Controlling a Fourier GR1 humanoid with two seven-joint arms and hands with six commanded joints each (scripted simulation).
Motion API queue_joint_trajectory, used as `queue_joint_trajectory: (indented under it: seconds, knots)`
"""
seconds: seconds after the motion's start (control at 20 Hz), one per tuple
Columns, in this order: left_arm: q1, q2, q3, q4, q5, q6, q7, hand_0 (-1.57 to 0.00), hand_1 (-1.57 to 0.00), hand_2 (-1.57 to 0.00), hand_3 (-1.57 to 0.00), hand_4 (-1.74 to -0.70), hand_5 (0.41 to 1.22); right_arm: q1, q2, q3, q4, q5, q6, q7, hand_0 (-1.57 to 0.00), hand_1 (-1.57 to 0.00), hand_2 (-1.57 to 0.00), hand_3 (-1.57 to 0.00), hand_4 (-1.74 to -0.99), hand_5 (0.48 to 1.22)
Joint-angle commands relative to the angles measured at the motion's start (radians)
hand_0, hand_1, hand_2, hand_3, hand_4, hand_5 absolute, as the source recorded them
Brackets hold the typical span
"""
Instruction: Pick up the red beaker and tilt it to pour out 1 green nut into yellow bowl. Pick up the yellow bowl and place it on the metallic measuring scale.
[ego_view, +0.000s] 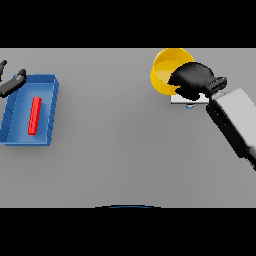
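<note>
The right hand (192, 80) grips the bowl (167, 67) only partly over the scale (176, 99); an early release could tip it off-centre.

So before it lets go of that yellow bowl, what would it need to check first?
1. Right hand curled on the yellow bowl: ok.
2. Bowl over the metallic scale: not yet, it must still move right; the scale shows just beneath hand and bowl.
3. Bowl resting flat on the scale: cannot tell, the hand hides the contact.
4. Green nut inside the bowl: cannot tell, none visible.
5. Left hand out of the way: ok, far off by the blue tray holding a red bar.
</note>
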Motion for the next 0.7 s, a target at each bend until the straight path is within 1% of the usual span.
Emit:
queue_joint_trajectory:
  seconds: [0.0, 0.15, 0.2, 0.3, 0.35, 0.4, 0.45, 0.6, 0.65]
  knots:
    - [0.003, -0.009, -0.003, -0.002, 0.0, 0.006, 0.0, 0.0, 0.0, 0.0, 0.0, -0.85, 0.746, -0.016, -0.007, -0.007, 0.038, 0.004, -0.018, -0.019, -1.57, -1.57, -1.55, -1.15, -1.741, 1.221]
    - [0.009, -0.001, -0.003, -0.015, 0.0, 0.003, 0.027, 0.0, 0.0, 0.0, 0.0, -0.85, 0.76, -0.032, -0.008, -0.024, 0.136, 0.01, -0.065, -0.033, -1.57, -1.57, -1.55, -1.15, -1.741, 1.221]
    - [0.009, -0.001, -0.001, -0.019, 0.006, 0.001, 0.03, 0.0, 0.0, 0.0, 0.0, -0.85, 0.761, -0.032, -0.012, -0.034, 0.157, 0.005, -0.076, -0.033, -1.57, -1.57, -1.55, -1.15, -1.741, 1.221]
    - [0.015, 0.001, -0.001, -0.031, 0.006, 0.005, 0.048, 0.0, 0.0, 0.0, 0.0, -0.86, 0.768, -0.042, -0.002, -0.045, 0.216, 0.007, -0.096, -0.015, -1.57, -1.57, -1.53, -1.16, -1.741, 1.221]
    - [0.021, -0.001, -0.003, -0.049, 0.01, 0.005, 0.058, 0.0, 0.0, 0.0, 0.0, -0.86, 0.773, -0.041, -0.002, -0.049, 0.239, 0.003, -0.104, -0.03, -1.57, -1.57, -1.52, -1.17, -1.741, 1.221]
    - [0.017, 0.001, -0.002, -0.046, 0.012, 0.002, 0.066, 0.0, 0.0, 0.0, 0.0, -0.86, 0.779, -0.047, 0.009, -0.05, 0.284, 0.008, -0.125, -0.037, -1.57, -1.57, -1.5, -1.18, -1.741, 1.221]
    - [0.014, -0.006, -0.01, -0.034, 0.002, 0.006, 0.058, 0.0, 0.0, 0.0, 0.0, -0.86, 0.784, -0.055, 0.009, -0.053, 0.325, 0.014, -0.151, -0.059, -1.57, -1.57, -1.48, -1.21, -1.741, 1.221]
    - [-0.011, -0.008, -0.017, -0.013, -0.014, 0.009, 0.06, 0.0, 0.0, 0.0, 0.0, -0.86, 0.802, -0.065, 0.033, -0.055, 0.4, 0.019, -0.185, -0.069, -1.57, -1.57, -1.41, -1.32, -1.741, 1.221]
    - [-0.015, -0.005, -0.014, 0.001, -0.016, 0.007, 0.06, 0.0, 0.0, 0.0, 0.0, -0.86, 0.804, -0.072, 0.025, -0.062, 0.421, 0.013, -0.184, -0.092, -1.57, -1.57, -1.4, -1.34, -1.741, 1.221]
